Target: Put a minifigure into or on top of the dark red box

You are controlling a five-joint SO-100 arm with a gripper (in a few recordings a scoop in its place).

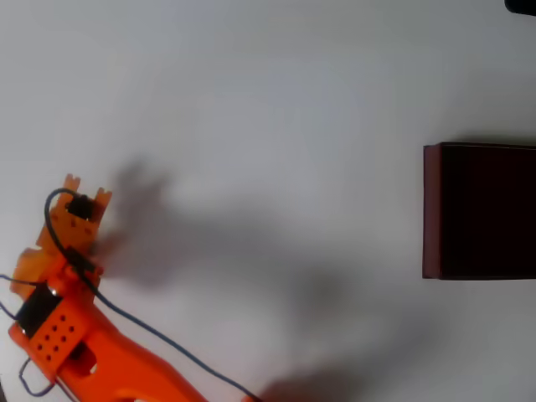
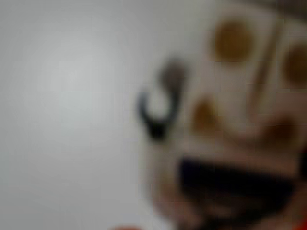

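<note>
The dark red box (image 1: 432, 209) stands at the right edge of the overhead view, its near-black inside facing up and partly cut off by the frame. My orange gripper (image 1: 84, 191) is far to the left, low over the white table, with its fingers hidden under the wrist. In the wrist view a pale, blurred thing (image 2: 230, 110) with brown spots and a dark band sits very close to the lens. It is too blurred to say whether this is the minifigure, or whether the jaws hold it.
A wide stretch of white table (image 1: 276, 109) lies between the arm and the box. A black cable (image 1: 142, 322) trails along the arm. A small dark object (image 1: 521, 5) shows at the top right corner.
</note>
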